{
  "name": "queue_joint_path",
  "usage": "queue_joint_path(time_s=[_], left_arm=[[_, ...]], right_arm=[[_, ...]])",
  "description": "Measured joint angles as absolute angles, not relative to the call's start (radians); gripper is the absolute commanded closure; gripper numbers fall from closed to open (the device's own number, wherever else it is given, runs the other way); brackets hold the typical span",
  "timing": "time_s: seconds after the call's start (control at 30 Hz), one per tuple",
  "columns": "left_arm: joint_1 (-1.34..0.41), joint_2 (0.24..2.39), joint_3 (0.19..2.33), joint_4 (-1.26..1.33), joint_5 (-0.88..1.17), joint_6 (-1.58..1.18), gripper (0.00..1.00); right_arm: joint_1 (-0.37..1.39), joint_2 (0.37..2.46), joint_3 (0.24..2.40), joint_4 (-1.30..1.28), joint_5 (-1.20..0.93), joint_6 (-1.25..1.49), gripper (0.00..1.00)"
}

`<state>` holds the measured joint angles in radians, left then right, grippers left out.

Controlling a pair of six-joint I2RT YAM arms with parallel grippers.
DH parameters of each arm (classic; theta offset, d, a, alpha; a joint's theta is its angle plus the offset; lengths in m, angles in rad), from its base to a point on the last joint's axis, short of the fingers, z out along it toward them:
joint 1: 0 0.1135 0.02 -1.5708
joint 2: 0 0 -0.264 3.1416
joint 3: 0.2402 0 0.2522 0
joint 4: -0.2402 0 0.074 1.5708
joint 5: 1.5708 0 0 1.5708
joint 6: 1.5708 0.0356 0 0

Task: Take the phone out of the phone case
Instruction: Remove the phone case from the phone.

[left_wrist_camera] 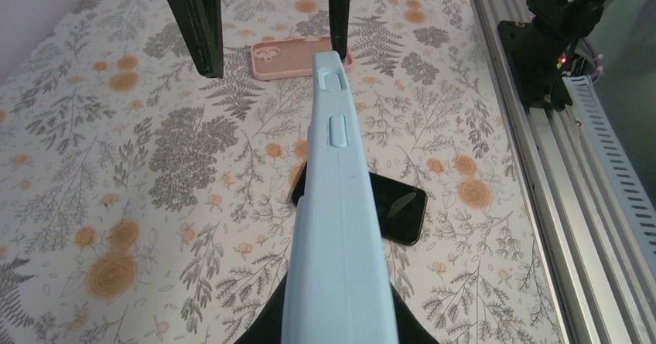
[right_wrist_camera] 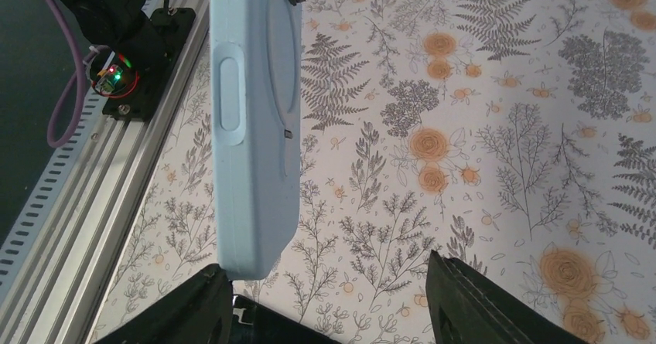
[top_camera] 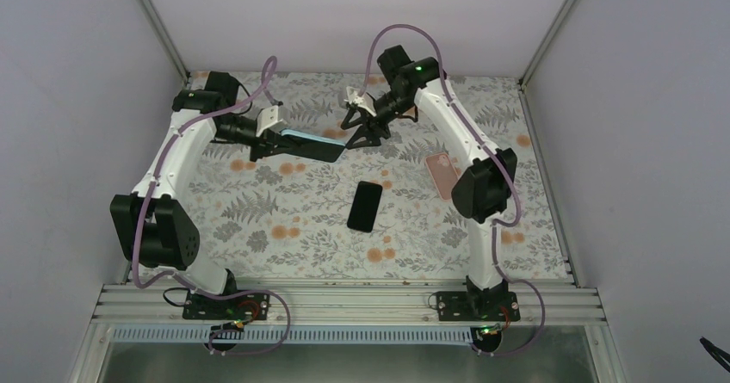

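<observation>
While the left gripper [top_camera: 280, 145] pinches one end of the light blue phone case [top_camera: 314, 145], holding it off the table [top_camera: 258, 228], the case's far end sits between the spread jaws of the right gripper [top_camera: 363, 139], close to one finger; contact cannot be determined. Below those jaws a black phone [top_camera: 365, 206] lies flat. Right of them lies a pink case [top_camera: 442, 175].

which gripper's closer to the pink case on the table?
Right. The right gripper hangs open image-left of the pink case; left gripper, clamping the blue case, sits farther that way.
</observation>
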<state>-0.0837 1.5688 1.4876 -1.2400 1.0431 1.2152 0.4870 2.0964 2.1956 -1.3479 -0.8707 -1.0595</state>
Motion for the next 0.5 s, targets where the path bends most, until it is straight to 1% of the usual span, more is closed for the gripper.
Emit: queue_joint_path(time_s=[0.3,0.5], left_arm=[[-0.083,1.569,1.491,-1.264,1.005,1.231,0.98],[-0.084,1.569,1.494,-1.242,0.988,1.218,0.98]], right_arm=[[0.48,2.217,2.35,-1.391,-0.854,-1.037,0.36],[0.486,2.249,2.408,-1.415,-0.831,-1.024,0.31]])
